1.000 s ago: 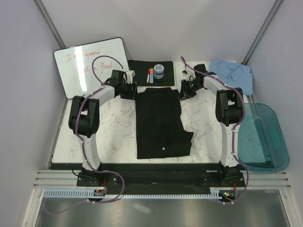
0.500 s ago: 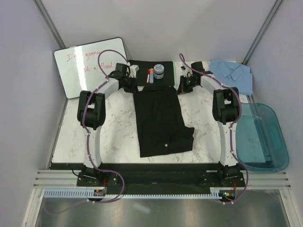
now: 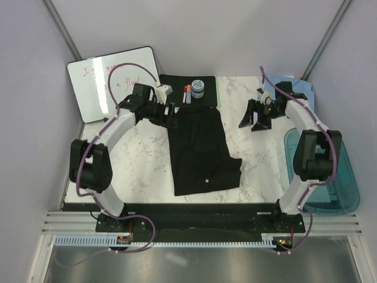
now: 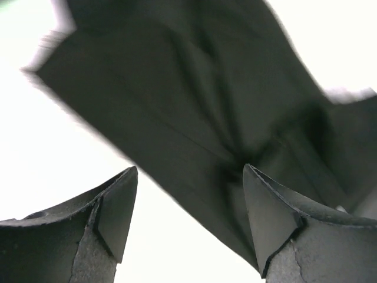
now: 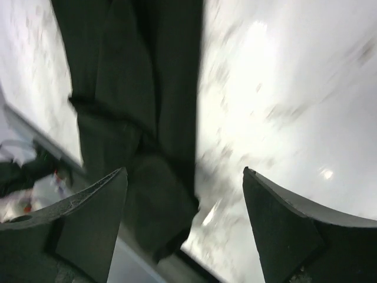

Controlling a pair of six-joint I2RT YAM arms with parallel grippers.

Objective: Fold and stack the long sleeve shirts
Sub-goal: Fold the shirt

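The black long sleeve shirt (image 3: 200, 150) lies folded into a long strip at the table's middle, one part sticking out at its lower right. My left gripper (image 3: 171, 115) is open beside the strip's far left corner; its wrist view shows the black cloth (image 4: 194, 106) ahead of the empty left gripper (image 4: 188, 218). My right gripper (image 3: 252, 122) is open over bare marble to the right of the shirt, and the shirt (image 5: 135, 112) fills the left half of its wrist view, beyond the empty right gripper (image 5: 185, 224). The light blue shirt (image 3: 305, 86) peeks out behind the right arm at the far right.
A whiteboard (image 3: 112, 82) leans at the far left. A black green-edged mat (image 3: 174, 82) at the back carries a marker (image 3: 187, 94) and a small jar (image 3: 197, 88). A teal bin (image 3: 327, 171) stands off the table's right edge.
Both grippers were shut at the black shirt's far edge and have opened. The right arm has swung right, away from the shirt. The left gripper has backed off slightly.
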